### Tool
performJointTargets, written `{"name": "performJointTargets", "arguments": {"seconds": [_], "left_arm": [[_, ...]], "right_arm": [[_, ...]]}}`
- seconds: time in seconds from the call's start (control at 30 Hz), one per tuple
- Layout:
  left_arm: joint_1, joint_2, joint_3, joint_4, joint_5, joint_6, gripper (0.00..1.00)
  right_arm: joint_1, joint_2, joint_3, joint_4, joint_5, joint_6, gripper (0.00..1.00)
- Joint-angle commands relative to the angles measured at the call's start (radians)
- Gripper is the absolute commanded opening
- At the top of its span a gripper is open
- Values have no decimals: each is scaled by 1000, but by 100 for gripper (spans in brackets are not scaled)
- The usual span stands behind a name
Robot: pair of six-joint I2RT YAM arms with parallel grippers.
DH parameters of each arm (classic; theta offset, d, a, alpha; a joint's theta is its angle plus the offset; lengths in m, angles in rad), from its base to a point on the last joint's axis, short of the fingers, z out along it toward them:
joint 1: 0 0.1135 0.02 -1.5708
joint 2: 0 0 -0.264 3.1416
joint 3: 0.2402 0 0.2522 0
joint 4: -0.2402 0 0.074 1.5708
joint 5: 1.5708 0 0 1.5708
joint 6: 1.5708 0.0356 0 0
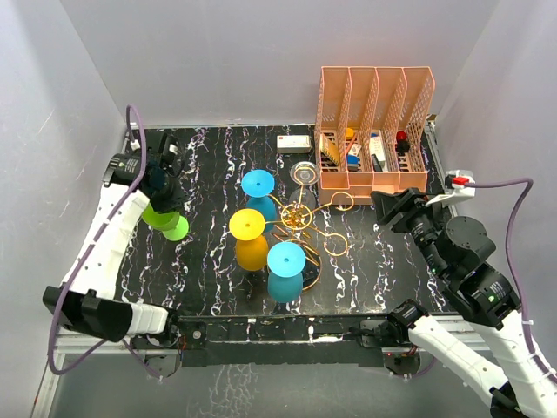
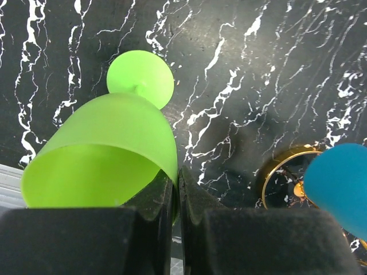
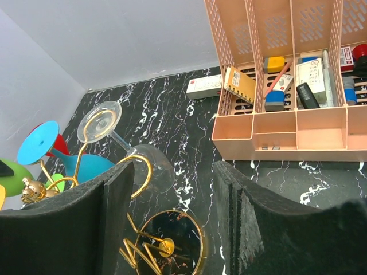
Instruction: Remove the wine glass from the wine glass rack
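Observation:
A green wine glass (image 2: 109, 143) is off the rack, tilted over the table's left side, its foot (image 1: 177, 228) pointing down. My left gripper (image 2: 176, 186) is shut on its rim, one finger inside the bowl. The gold wine glass rack (image 1: 298, 216) stands mid-table with blue (image 1: 258, 185), yellow (image 1: 248, 228) and teal (image 1: 285, 266) glasses hanging upside down. A clear glass (image 3: 150, 166) hangs from a looped arm at the back. My right gripper (image 3: 172, 200) is open to the right of the rack, with nothing between its fingers.
An orange slotted file organizer (image 1: 374, 131) with small items stands at the back right. A white box (image 1: 294, 142) lies left of it. Grey walls close in the black marble table (image 1: 218, 157) on three sides.

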Motion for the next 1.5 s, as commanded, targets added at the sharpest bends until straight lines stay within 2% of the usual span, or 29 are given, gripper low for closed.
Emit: {"name": "performJointTargets", "arguments": {"seconds": [0.0, 0.1, 0.23, 0.63, 0.9, 1.3, 1.47], "left_arm": [[136, 17, -31, 12, 121, 158, 0], [258, 26, -64, 49, 167, 214, 0], [324, 49, -68, 65, 123, 225, 0], [539, 113, -139, 183, 214, 313, 0], [549, 177, -120, 210, 209, 337, 0], [549, 252, -92, 248, 256, 319, 0], [549, 263, -76, 242, 232, 328, 11]], "right_arm": [[2, 18, 14, 41, 3, -6, 62], [2, 31, 23, 39, 3, 15, 62], [2, 45, 38, 15, -22, 38, 62], [2, 80, 56, -15, -24, 52, 62], [2, 104, 17, 2, -7, 112, 62], [2, 144, 24, 18, 3, 94, 62], [2, 138, 18, 26, 14, 89, 62]]}}
